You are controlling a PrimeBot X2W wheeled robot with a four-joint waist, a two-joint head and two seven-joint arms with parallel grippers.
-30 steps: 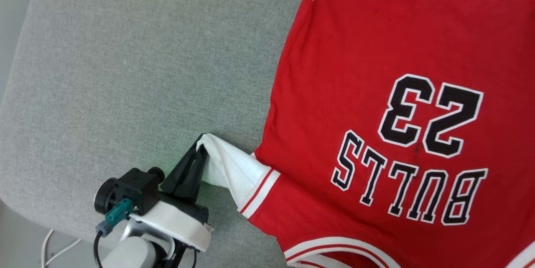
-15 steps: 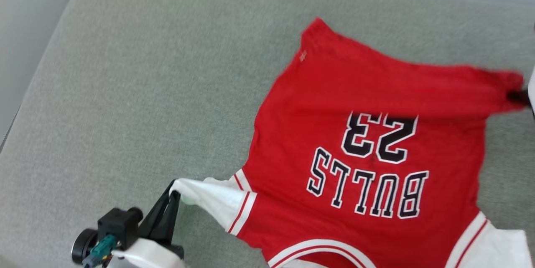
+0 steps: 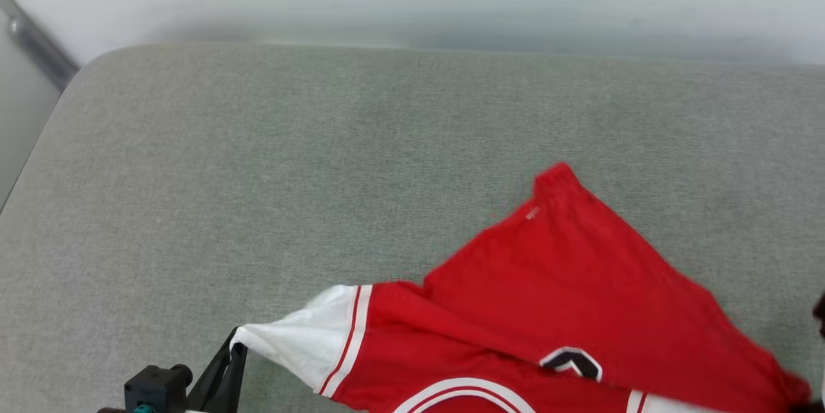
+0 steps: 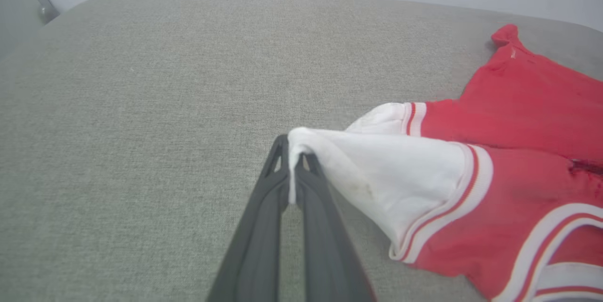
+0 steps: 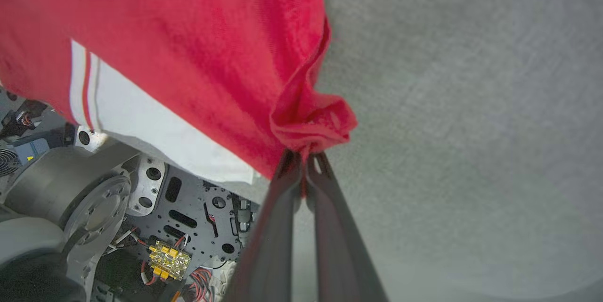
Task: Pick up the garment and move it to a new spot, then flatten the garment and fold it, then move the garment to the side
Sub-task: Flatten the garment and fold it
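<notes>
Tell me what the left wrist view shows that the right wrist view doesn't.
Left wrist view: the left tool shut on the tip of the garment, at its white sleeve, with the striped trim at the seam. Right wrist view: the right tool shut on a bunched red corner, with the robot's base and wiring beyond the fabric. Both: the red garment and the grey cushion.

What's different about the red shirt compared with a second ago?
The right gripper has pulled the far hem of the garment back toward the robot, folding red cloth over the chest lettering, now almost hidden. The head camera also tilted up, so the whole picture shifted. Unchanged: the left gripper stays clamped on the white sleeve, and the garment lies on the grey cushion.
</notes>
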